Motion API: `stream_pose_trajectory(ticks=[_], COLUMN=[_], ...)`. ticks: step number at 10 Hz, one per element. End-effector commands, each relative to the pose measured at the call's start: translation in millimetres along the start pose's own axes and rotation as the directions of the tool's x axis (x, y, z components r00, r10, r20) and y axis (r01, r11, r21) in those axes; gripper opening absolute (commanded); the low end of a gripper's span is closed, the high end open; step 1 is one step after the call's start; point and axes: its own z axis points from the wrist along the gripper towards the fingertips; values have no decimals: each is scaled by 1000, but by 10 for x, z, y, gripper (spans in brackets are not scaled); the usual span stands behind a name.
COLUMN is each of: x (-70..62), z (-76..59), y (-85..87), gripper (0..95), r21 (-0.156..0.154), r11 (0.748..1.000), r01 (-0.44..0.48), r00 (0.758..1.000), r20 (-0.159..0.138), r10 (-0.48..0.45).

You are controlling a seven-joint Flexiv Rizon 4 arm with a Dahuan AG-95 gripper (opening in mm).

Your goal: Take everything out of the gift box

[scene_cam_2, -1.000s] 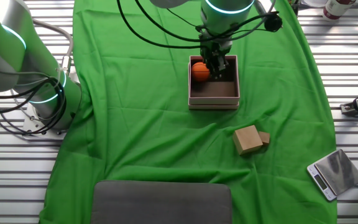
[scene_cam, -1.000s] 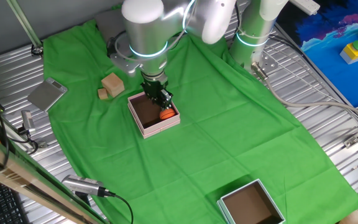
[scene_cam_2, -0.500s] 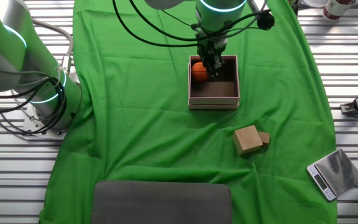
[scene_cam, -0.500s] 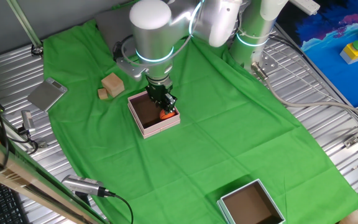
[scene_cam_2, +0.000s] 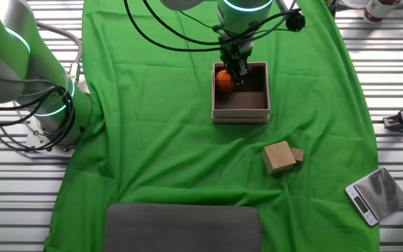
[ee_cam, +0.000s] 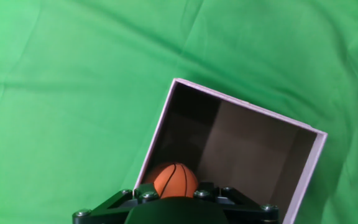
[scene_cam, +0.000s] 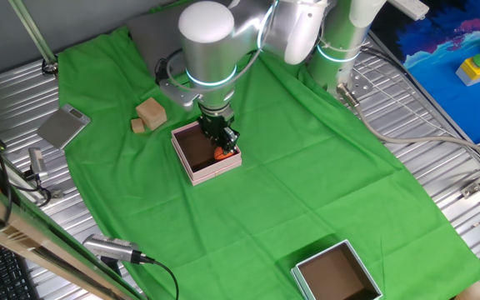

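1. Right now, in one fixed view, the fingers (scene_cam: pixel 221 140) are down inside the gift box (scene_cam: pixel 192 171), at the corner where the orange ball (scene_cam: pixel 222 153) sits. The ball is mostly hidden by the arm. The wooden cube (scene_cam: pixel 151 111) is already out, lying on the green cloth (scene_cam: pixel 307 167) that covers the worktop, with a small brown block (scene_cam: pixel 138 126) touching it. So the ball looks like the last thing to take out.

2. In the other fixed view, the fingers (scene_cam_2: pixel 236 70) stand just beside the ball (scene_cam_2: pixel 224 80), on its right. The ball rests against the left wall of the box (scene_cam_2: pixel 241 115). I cannot tell if the fingers are apart or squeezed on the ball. To do this well, one finger should go on each side of the ball, not on top, or the ball may roll away.

3. In the hand view, the ball (ee_cam: pixel 175 180) sits right in front of the hand, close to the pink wall (ee_cam: pixel 157 137). The finger ends show at the bottom edge. The finger on the wall side has little room, so it should slide down gently. Squeeze softly, then lift straight up so the ball clears the rim.
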Motion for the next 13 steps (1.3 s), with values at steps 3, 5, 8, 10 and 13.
stream_pose_trajectory(ticks=[3, 5, 8, 10, 13], x=[1, 0, 0, 0, 0], z=[-5, -4, -4, -4, -4], y=[-7, -5, -5, -5, -5], gripper=[380, 380, 380, 380, 380], r21=[6, 8, 12, 13, 9], r11=[1000, 1000, 1000, 1000, 1000], r01=[8, 7, 3, 6, 8], r00=[1000, 1000, 1000, 1000, 1000], r20=[-4, -4, -1, -2, -3], r10=[-8, -7, -3, -6, -8])
